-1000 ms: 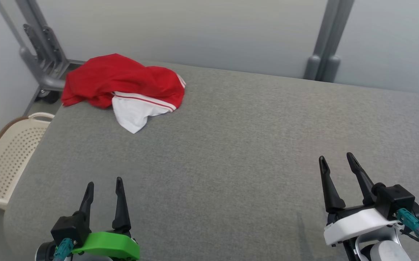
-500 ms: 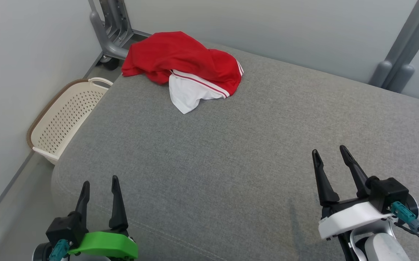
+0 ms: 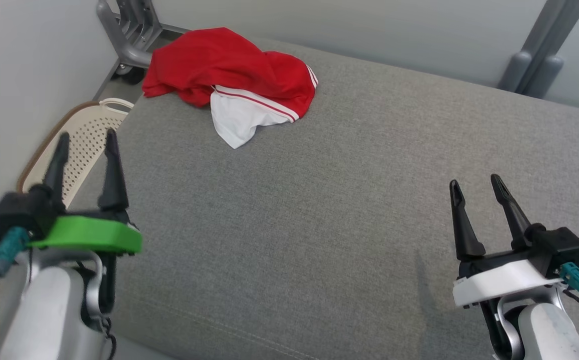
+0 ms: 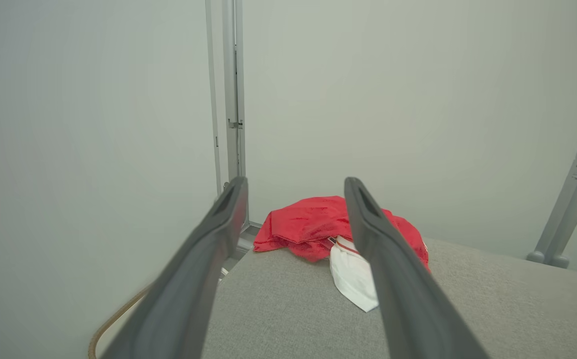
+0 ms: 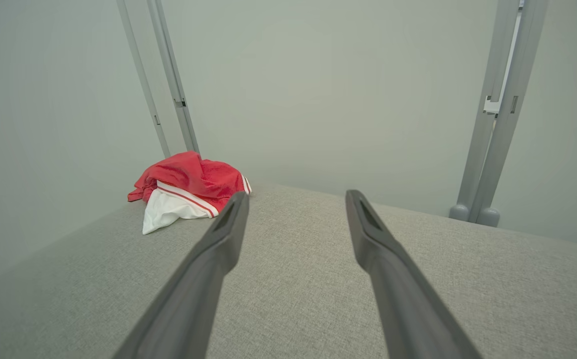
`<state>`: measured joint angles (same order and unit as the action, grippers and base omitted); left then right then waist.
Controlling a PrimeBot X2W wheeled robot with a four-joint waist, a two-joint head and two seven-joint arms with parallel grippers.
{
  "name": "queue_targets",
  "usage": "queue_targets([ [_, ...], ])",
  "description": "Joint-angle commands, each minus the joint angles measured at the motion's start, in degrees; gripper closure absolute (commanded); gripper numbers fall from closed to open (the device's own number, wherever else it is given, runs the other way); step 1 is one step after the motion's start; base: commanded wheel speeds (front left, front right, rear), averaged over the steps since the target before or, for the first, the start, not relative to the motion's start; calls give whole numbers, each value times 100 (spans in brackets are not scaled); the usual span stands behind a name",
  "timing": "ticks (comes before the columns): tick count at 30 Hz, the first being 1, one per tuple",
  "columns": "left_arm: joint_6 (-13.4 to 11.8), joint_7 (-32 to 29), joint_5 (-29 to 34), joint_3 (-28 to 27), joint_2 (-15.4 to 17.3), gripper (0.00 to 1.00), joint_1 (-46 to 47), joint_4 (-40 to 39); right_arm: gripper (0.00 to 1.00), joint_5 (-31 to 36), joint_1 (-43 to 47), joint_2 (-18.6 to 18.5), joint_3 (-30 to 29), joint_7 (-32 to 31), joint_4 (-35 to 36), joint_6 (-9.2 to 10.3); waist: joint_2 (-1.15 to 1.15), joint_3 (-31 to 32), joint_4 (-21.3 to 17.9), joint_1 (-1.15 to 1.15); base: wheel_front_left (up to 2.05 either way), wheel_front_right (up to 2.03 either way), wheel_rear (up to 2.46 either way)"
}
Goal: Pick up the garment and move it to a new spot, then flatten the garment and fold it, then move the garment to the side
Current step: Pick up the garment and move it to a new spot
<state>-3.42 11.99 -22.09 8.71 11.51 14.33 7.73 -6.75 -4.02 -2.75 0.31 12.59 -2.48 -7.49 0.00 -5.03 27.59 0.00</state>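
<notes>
A crumpled red garment (image 3: 229, 72) with a white part and red-white stripes lies at the far left corner of the grey cushioned surface (image 3: 349, 190). My left gripper (image 3: 87, 140) is raised at the left edge, open and empty, well short of the cloth. At the lower right my right gripper (image 3: 477, 182) stands open and empty too, far from it. The garment (image 4: 313, 224) lies ahead between the left fingers in the left wrist view. The right wrist view has the garment (image 5: 188, 189) up and left of its fingers.
A cream perforated basket (image 3: 81, 145) sits on the floor off the surface's left edge. A grey wheeled metal frame (image 3: 129, 35) stands at the far left corner, a grey post (image 3: 534, 65) at the far right. Pale walls close in behind and left.
The camera has shifted between the pictures, moving the whole scene. My left gripper has risen and now stands higher at the left edge. The garment lies as before.
</notes>
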Motion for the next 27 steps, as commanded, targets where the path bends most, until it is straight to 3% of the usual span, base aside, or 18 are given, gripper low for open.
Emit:
queue_targets([
  [1, 66, -108, 9, -55, 142, 0, 386, 21, 0, 72, -106, -28, -41, -27, 91, 1, 0, -318, -306, 0, 0, 0, 0],
  [14, 533, -1108, 94, -230, 1241, 0, 2845, 1166, 0, 619, -1161, -26, -128, -284, 956, 1, 0, -1917, -1719, 0, 0, 0, 0],
  [21, 804, -1382, 48, -47, 1365, 0, 3739, 2421, 0, 756, -1454, -24, -129, -376, 1335, 0, 0, -2553, -2272, 0, 0, 0, 0],
  [27, 962, -1440, 51, 256, 1251, 0, 4170, 3289, 0, 803, -1494, -22, -108, -403, 1482, 0, 0, -2782, -2450, 0, 0, 0, 0],
])
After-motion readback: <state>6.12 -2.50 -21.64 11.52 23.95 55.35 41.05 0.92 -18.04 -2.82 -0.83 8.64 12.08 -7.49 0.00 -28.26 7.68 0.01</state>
